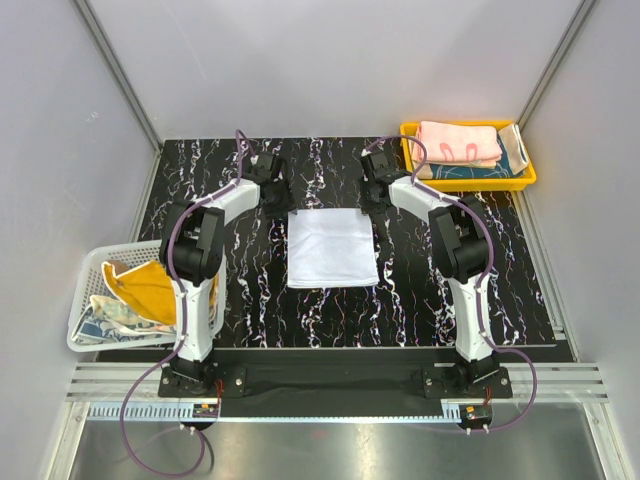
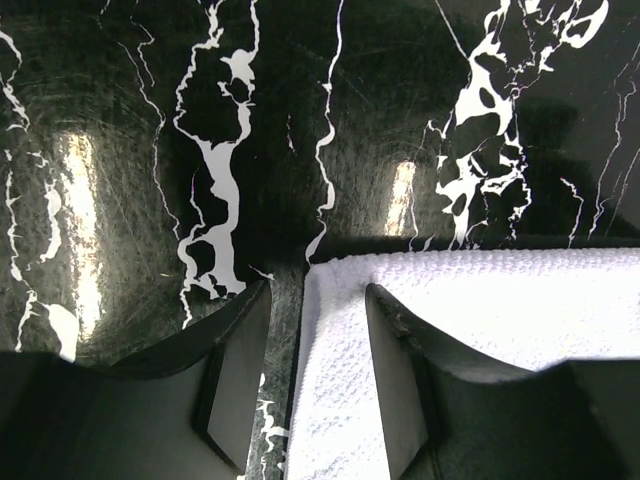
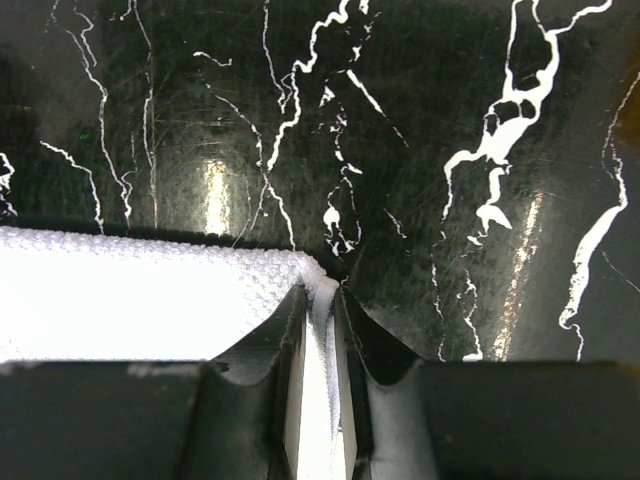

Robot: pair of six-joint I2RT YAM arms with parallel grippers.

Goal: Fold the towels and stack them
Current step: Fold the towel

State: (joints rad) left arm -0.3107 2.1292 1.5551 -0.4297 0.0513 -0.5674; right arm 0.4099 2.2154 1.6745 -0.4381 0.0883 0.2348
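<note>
The wrist views resolve what the top view cannot. The right tool (image 3: 320, 295) is nearly closed, pinching the far right corner of the white towel (image 1: 332, 247). The left tool (image 2: 317, 300) stands wide, straddling the far left corner unclamped. The towel is plain, textured, flat and rectangular at the centre of the black marbled counter (image 1: 450, 300). The yellow tray (image 1: 470, 184), far right, holds folded towels (image 1: 458, 142). The white basket (image 1: 80, 320), left, holds loose towels (image 1: 145, 290). Grey walls (image 1: 60, 150) enclose the counter.
</note>
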